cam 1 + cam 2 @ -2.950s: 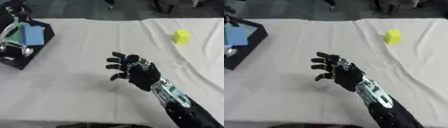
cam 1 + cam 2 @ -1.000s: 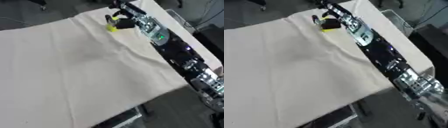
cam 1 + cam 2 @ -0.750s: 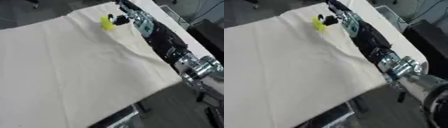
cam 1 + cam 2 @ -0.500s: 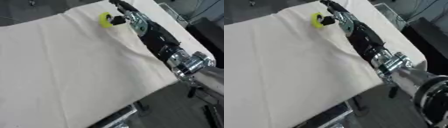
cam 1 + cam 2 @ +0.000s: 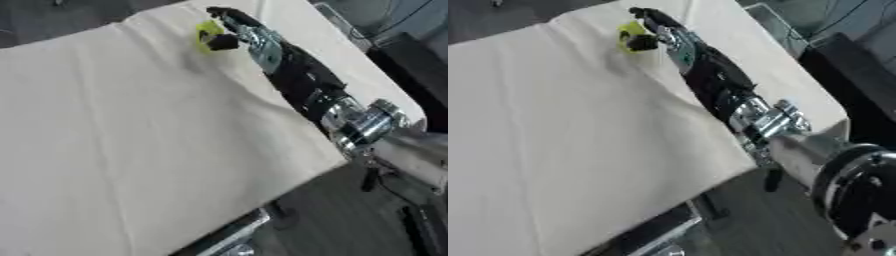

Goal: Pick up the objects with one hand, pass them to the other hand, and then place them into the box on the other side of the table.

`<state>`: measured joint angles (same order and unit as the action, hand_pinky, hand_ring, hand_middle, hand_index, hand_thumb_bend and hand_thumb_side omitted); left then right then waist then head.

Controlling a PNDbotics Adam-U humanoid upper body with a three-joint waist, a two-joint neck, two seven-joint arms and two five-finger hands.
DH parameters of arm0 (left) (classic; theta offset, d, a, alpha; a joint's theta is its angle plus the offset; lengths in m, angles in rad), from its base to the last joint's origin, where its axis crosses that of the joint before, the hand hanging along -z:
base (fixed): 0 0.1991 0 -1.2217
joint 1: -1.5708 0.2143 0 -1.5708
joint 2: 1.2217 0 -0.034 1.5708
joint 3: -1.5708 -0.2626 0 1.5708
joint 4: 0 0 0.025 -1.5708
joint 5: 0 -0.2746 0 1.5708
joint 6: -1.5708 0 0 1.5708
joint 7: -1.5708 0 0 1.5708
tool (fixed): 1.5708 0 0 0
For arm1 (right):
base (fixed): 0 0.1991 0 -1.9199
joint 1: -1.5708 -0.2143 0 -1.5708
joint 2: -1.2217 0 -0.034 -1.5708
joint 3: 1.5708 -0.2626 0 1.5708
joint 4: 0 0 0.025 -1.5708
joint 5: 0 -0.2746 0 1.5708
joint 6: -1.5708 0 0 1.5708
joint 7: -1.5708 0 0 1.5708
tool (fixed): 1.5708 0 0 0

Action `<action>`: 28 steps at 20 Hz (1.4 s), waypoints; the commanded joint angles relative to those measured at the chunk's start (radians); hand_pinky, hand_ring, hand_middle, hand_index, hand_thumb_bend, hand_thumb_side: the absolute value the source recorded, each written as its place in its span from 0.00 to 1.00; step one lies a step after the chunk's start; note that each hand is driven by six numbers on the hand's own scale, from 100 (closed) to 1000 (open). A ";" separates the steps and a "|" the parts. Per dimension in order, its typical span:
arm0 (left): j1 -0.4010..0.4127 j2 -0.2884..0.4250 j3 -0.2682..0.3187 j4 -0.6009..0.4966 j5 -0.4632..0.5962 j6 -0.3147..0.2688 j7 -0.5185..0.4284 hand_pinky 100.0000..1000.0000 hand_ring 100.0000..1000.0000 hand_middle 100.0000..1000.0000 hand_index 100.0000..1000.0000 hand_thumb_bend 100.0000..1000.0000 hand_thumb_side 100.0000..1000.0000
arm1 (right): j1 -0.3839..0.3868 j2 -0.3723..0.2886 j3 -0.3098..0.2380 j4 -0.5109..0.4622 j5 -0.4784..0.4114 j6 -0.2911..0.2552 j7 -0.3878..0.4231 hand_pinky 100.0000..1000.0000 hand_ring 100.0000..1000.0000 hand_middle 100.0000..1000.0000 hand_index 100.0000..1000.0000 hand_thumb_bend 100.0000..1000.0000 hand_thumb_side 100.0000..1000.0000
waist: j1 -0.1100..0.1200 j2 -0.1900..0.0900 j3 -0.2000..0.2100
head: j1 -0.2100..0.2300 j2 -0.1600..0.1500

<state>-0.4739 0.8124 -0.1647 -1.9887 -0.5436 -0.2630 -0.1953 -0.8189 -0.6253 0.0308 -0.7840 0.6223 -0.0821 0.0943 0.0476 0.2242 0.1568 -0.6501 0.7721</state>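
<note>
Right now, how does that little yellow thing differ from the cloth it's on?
The yellow block is small, bright and chunky; the cloth is wide, pale cream and flat. The block sits near the cloth's far edge with the right hand closed around it, fingers curled on its side; the cloth lies untouched apart from a few wrinkles near the arm. Both are plain and single-coloured.
</note>
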 commanded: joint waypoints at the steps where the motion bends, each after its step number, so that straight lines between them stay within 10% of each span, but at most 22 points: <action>1: -0.006 0.015 0.002 -0.011 0.003 0.000 -0.008 0.77 1.00 0.83 0.76 0.51 0.36 | -0.015 -0.017 0.008 -0.017 0.064 -0.002 0.044 0.85 0.90 0.80 1.00 0.00 0.12 | -0.002 -0.013 0.002 | -0.005 -0.003; 7: -0.004 0.014 0.000 -0.011 0.002 0.002 -0.006 0.77 1.00 0.83 0.76 0.51 0.36 | 0.001 -0.011 -0.011 -0.081 0.198 0.012 -0.133 0.69 0.73 0.45 0.80 0.00 0.12 | -0.002 -0.017 -0.002 | 0.003 -0.006; 13: 0.015 0.023 0.013 -0.011 0.010 0.020 0.016 0.77 1.00 0.83 0.76 0.51 0.32 | 0.099 0.030 0.055 -0.372 -0.026 -0.057 -0.319 0.54 0.69 0.39 0.72 0.00 0.37 | 0.001 -0.029 -0.020 | 0.130 -0.003; 19: 0.003 0.023 0.004 -0.011 0.017 0.031 0.043 0.77 1.00 0.83 0.75 0.51 0.28 | 0.227 0.134 0.283 -0.756 -0.557 -0.038 -0.092 0.49 0.71 0.40 0.75 0.00 0.41 | 0.006 -0.041 -0.033 | 0.424 -0.002; 23: -0.033 0.009 -0.040 -0.011 0.009 0.001 0.027 0.78 1.00 0.83 0.75 0.53 0.29 | 0.262 0.212 0.410 -0.853 -0.900 0.042 0.120 0.48 0.71 0.41 0.75 0.00 0.48 | 0.001 -0.044 -0.032 | 0.474 -0.002; 28: -0.078 -0.025 -0.120 -0.011 -0.016 -0.049 -0.004 0.78 1.00 0.82 0.75 0.55 0.30 | 0.235 0.244 0.500 -0.853 -1.097 0.143 0.295 0.49 0.72 0.41 0.75 0.00 0.57 | -0.010 -0.045 -0.028 | 0.487 -0.002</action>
<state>-0.5343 0.7770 -0.2767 -1.9887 -0.5507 -0.2992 -0.1940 -0.5661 -0.3820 0.5181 -1.6148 -0.4287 0.0426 0.3520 0.0354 0.2015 0.1268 -0.1690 0.7723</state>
